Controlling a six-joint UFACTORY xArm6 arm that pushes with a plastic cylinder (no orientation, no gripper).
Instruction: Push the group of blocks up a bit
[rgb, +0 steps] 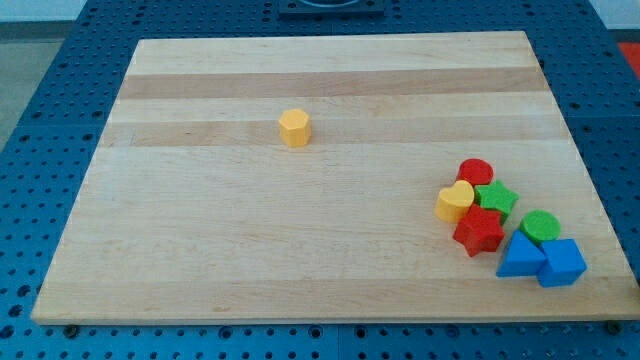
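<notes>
My tip isn't showing anywhere, so can't tell its state. The group sits at the wooden board's (200, 250) lower right: red cylinder (475, 171), green star (497, 199), yellow heart (455, 201), red star (479, 231), green cylinder (541, 226), blue triangle (519, 256), blue cube (562, 263). A lone yellow hexagon (294, 127) sits well apart, up left of the group.

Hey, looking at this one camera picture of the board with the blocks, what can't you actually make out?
- My tip: not in the camera view at all, so its place relative to the blocks is unknown.
- Red cylinder: lower part hidden behind the green star and yellow heart.
- Green cylinder: front covered by the blue triangle and blue cube.
- Red star: its contact with neighbours too tight to judge.
- Dark object at the view's top: cut off by the edge.
</notes>
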